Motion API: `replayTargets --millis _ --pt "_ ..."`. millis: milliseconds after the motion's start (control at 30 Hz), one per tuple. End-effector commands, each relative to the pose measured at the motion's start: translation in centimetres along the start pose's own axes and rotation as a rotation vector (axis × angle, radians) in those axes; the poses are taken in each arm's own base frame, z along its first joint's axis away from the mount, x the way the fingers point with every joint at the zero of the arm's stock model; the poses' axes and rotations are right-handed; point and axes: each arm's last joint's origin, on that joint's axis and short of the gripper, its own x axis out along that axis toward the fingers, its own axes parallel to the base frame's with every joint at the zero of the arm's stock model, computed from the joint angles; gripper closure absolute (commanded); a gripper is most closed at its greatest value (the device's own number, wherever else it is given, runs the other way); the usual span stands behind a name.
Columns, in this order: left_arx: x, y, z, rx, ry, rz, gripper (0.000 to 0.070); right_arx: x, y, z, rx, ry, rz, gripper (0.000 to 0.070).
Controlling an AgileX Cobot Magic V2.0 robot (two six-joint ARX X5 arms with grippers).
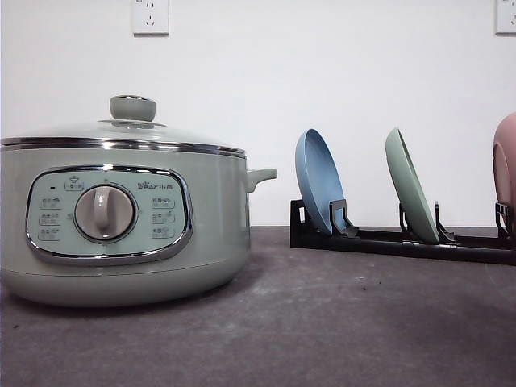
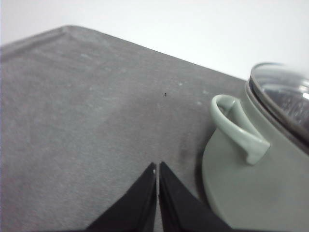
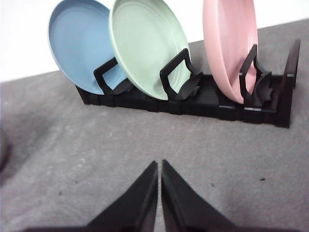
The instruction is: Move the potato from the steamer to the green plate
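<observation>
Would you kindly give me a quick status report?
Left pincer and right pincer shut, empty. Steamer lid on; potato unseen. Green plate standing in rack.

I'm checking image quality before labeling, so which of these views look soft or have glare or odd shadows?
Front view: sharp, with a soft shadow under the steamer and highlights on its chrome rim. Left wrist view: blurry, the glass lid smeared with glare. Right wrist view: fairly crisp on the green plate; the right gripper is slightly soft.
</observation>
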Motion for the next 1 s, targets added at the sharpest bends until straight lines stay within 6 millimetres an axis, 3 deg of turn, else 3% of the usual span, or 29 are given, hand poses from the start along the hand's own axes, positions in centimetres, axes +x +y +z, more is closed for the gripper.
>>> replayTargets --millis 0,333,600,967 --pt "0.1 0.1 -0.2 -0.078 0.006 0.008 0.07 0.0 0.0 0.0 0.082 -0.004 0.003 0.07" --pt "-0.7 -0.8 1.8 -0.15 -0.004 -0.107 0.0699 -0.3 0.4 1.1 0.15 -0.037 0.036 0.07" --pt "-2.2 -1.9 5.2 -0.15 -0.007 -0.122 0.0698 -2.1 1.9 5.1 0.125 -0.158 0.08 0.07" --pt "-3.3 -4.7 12.8 -0.001 0.051 -0.241 0.0698 -3.8 4.1 11.5 0.013 -0.141 0.098 0.07"
